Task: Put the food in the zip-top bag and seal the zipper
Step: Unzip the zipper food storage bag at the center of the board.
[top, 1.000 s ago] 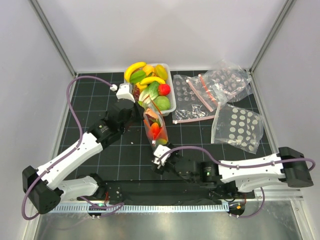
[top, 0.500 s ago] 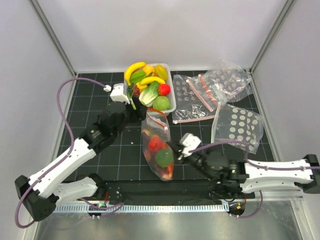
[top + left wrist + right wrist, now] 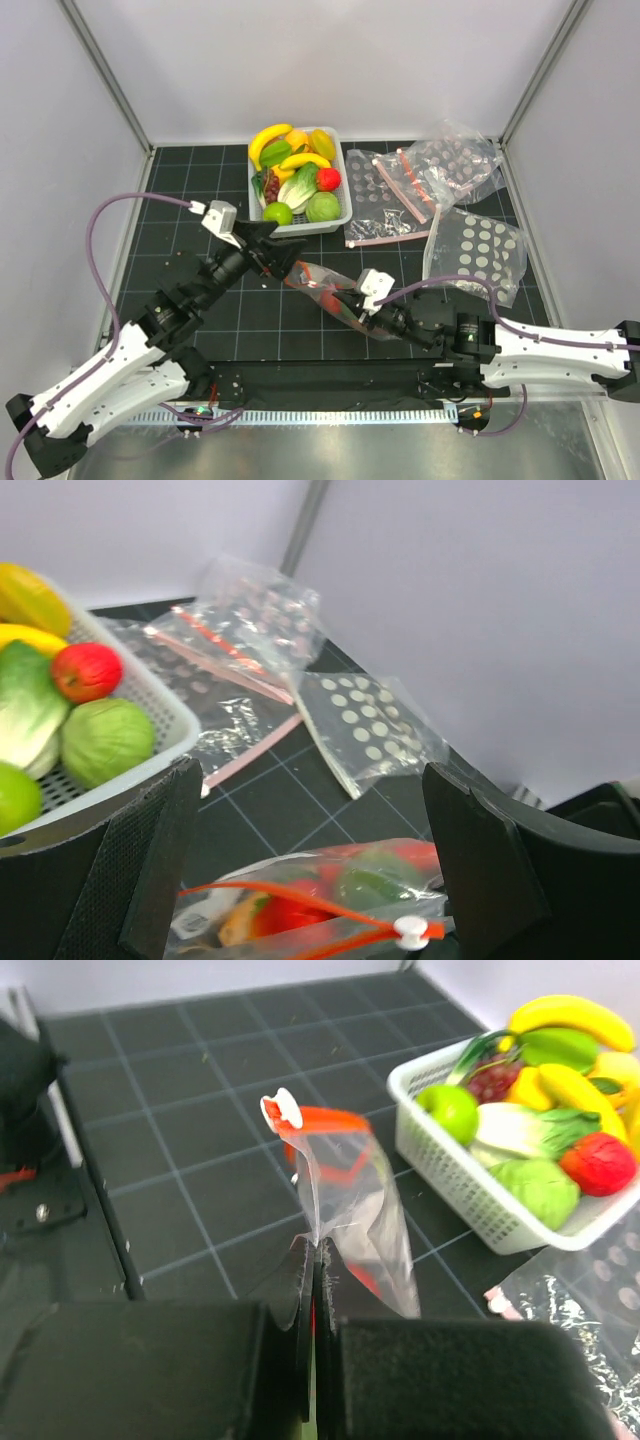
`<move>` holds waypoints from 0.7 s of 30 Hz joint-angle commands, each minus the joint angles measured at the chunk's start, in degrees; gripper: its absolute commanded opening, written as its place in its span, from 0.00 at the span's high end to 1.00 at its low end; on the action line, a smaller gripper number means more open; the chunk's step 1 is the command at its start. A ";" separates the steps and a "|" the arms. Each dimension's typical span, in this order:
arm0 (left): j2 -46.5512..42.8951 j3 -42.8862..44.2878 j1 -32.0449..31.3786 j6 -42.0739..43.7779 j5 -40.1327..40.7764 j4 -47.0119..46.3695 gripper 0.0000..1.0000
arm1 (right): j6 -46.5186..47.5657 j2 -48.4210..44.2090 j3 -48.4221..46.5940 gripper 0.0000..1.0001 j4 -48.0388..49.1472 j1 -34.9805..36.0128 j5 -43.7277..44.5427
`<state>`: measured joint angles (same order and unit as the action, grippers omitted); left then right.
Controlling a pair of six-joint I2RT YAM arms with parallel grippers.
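Observation:
The zip-top bag (image 3: 322, 288) is held above the black mat between my two grippers, with red, green and orange food (image 3: 300, 905) inside it. My left gripper (image 3: 272, 256) is open, and the bag's mouth end sits low between its fingers (image 3: 150, 870), ungripped. The orange-red zipper (image 3: 310, 900) runs in two diverging strips to a white slider (image 3: 410, 932). My right gripper (image 3: 316, 1252) is shut on the bag's clear film (image 3: 350, 1195), with the slider (image 3: 283, 1110) at the far end. More food (image 3: 295, 170) fills the white basket (image 3: 340, 216).
Three spare dotted bags (image 3: 385, 195) (image 3: 455, 160) (image 3: 480, 250) lie right of the basket. The cage's walls and metal posts close in the mat on the left, back and right. The basket (image 3: 470, 1195) stands close to the bag's right side in the right wrist view.
My left gripper has let go of the bag, opened wide and drawn back from the basket. My right gripper has shut on the bag. The bag has gone from upright to aslant in the air.

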<state>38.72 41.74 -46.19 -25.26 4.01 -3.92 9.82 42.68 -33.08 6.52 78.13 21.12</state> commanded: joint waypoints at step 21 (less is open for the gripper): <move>7.94 -2.37 -0.74 4.96 -38.10 -23.23 0.26 | -1.56 -14.20 5.04 0.99 5.17 -2.63 -9.43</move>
<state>44.45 37.26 -46.54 -20.51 -28.03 -24.01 9.47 29.71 -27.70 6.44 75.90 13.37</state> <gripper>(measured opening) 0.755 0.028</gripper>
